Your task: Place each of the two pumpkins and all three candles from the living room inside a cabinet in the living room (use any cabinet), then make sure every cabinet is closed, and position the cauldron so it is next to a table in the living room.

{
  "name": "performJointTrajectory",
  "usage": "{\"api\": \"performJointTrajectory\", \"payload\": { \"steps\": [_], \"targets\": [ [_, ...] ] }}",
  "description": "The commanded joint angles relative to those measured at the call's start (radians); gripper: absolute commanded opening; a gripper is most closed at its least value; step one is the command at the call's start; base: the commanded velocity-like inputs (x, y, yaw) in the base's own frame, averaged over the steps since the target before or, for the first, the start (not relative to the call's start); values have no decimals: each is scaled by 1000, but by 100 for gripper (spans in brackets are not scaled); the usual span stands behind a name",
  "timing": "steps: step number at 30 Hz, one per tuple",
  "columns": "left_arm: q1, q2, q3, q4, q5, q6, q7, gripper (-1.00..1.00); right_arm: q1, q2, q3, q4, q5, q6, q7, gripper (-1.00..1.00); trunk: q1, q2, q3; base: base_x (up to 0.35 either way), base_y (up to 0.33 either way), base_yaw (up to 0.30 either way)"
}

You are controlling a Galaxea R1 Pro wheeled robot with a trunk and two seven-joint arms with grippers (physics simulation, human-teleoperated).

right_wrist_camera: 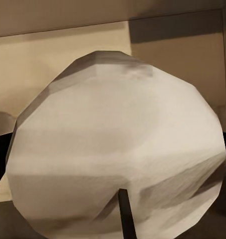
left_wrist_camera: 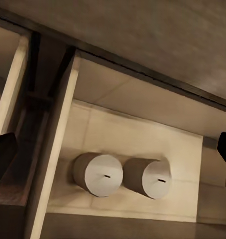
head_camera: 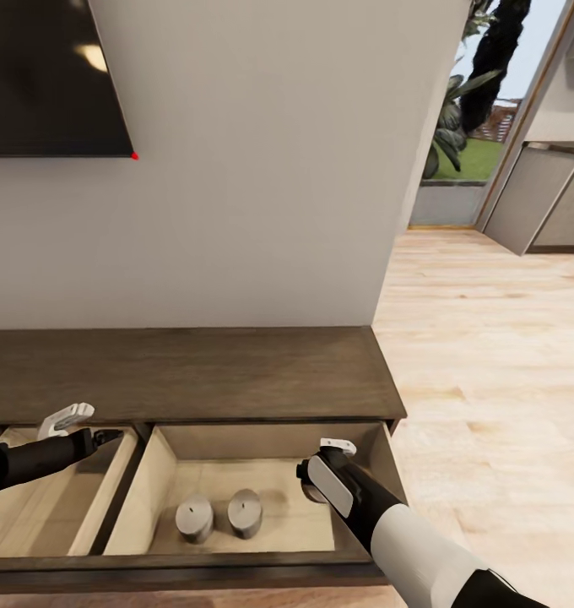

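Head view: right end effector (head_camera: pixel 314 483) grasps a candle (right_wrist_camera: pixel 117 154) inside the open drawer (head_camera: pixel 367 540) beside two candles (head_camera: pixel 194 517).

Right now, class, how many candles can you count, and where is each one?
3. Two candles stand side by side on the floor of the open right drawer: one and its neighbour. The third is in the right gripper, over that drawer.

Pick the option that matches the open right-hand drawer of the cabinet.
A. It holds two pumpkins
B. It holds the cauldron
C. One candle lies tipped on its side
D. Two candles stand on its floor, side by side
D: two candles stand upright side by side on the pale floor of the drawer, wicks up in the left wrist view.
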Motion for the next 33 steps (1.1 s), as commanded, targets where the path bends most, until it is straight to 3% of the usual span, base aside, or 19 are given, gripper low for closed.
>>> {"api": "performJointTrajectory", "payload": {
  "steps": [1, 10, 27, 31, 33],
  "targets": [
    [0, 0, 0, 0, 0, 0, 0, 100, 0, 0, 0, 0, -3, -2, 0, -100, 0, 0, 0, 224, 63, 0],
    [0, 1, 4, 1, 0, 0, 0, 100, 0, 0, -1, 3, -3, 31, -3, -100, 0, 0, 0, 69, 23, 0],
    [0, 3, 8, 0, 1, 0, -1, 100, 0, 0, -5, 5, -3, 63, -5, -100, 65, -119, -53, 0, 0, 0],
    [3, 46, 19, -1, 16, 0, -2, 100, 0, 0, -5, 5, -3, 61, -5, -100, 80, -147, -66, 0, 0, 0],
    [6, 69, 42, 0, 60, 0, -2, 100, 0, 0, -5, 5, -3, 60, -4, -100, 88, -161, -72, 0, 0, 0]
  ]
}}
